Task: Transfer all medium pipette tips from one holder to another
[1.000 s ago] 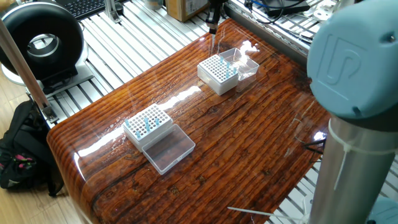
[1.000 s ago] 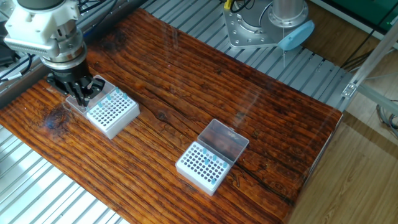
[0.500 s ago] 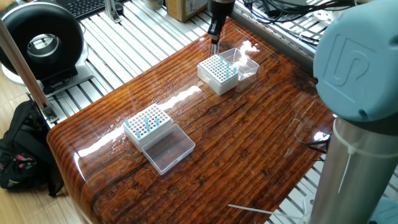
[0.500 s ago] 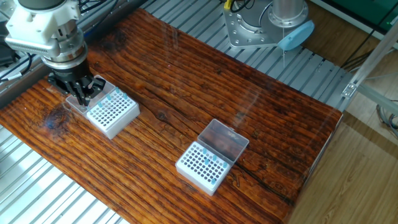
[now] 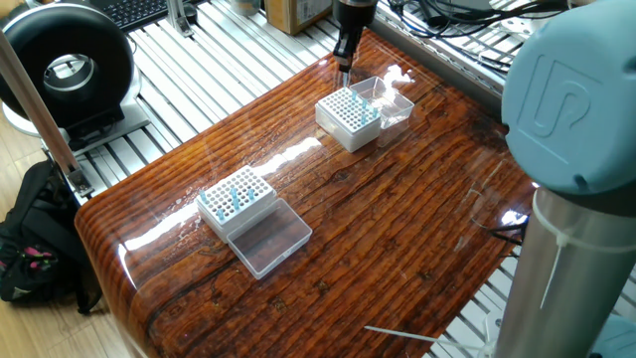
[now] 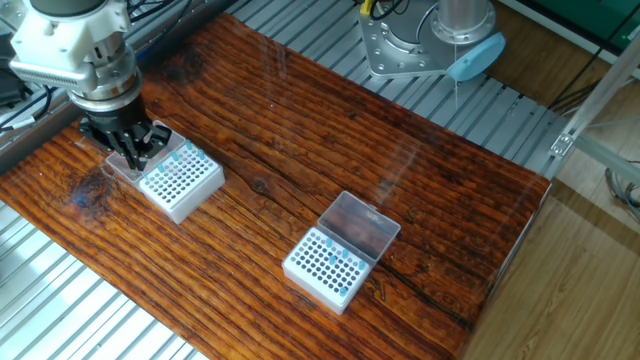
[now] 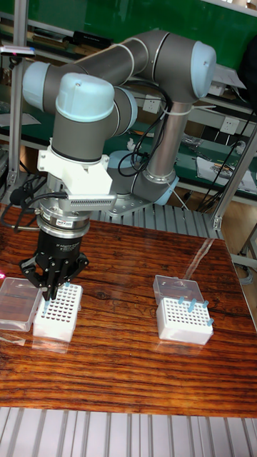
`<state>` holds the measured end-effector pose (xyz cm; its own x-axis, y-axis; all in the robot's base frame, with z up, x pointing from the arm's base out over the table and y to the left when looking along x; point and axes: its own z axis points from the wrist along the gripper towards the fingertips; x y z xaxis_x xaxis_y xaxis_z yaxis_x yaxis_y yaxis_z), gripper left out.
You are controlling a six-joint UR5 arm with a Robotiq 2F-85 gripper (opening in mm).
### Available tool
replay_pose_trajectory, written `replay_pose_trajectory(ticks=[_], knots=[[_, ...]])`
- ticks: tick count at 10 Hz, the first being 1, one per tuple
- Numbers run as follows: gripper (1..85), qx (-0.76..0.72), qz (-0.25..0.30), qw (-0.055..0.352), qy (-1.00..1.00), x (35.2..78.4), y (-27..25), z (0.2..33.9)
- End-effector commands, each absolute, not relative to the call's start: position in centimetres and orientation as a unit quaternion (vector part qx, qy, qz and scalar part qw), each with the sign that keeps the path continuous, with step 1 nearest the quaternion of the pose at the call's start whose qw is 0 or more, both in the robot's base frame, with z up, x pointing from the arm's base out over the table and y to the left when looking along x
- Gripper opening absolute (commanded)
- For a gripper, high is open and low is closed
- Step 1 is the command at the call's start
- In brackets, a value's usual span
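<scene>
My gripper hangs fingers-down over the back corner of a white grid holder. The fingers are close together on a slender pale-blue medium pipette tip, whose point sits at the holder's top. A few more pale-blue tips stand along that holder's edge. The second white holder stands apart on the wooden table and also carries several tips.
Each holder has a clear hinged lid lying open beside it. The arm's base stands off the table's far side. A black round device and a black bag lie beyond the table's edge.
In one fixed view my gripper has come down toward the holder's back corner since a second ago. Over the last half second nothing has visibly moved.
</scene>
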<state>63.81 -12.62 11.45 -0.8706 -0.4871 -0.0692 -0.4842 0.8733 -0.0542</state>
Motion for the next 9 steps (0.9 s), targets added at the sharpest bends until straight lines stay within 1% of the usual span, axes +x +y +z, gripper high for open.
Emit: replay_pose_trajectory(ticks=[1, 2, 5, 9], knots=[[12.3, -0.257, -0.005, 0.04, 0.966, 63.62, -12.09, 11.49], [16.0, -0.259, -0.004, 0.039, 0.965, 63.58, -12.04, 11.49], [20.3, -0.261, -0.004, 0.038, 0.965, 63.54, -11.96, 11.44], [21.0, -0.261, -0.006, 0.037, 0.965, 63.53, -12.0, 11.44]])
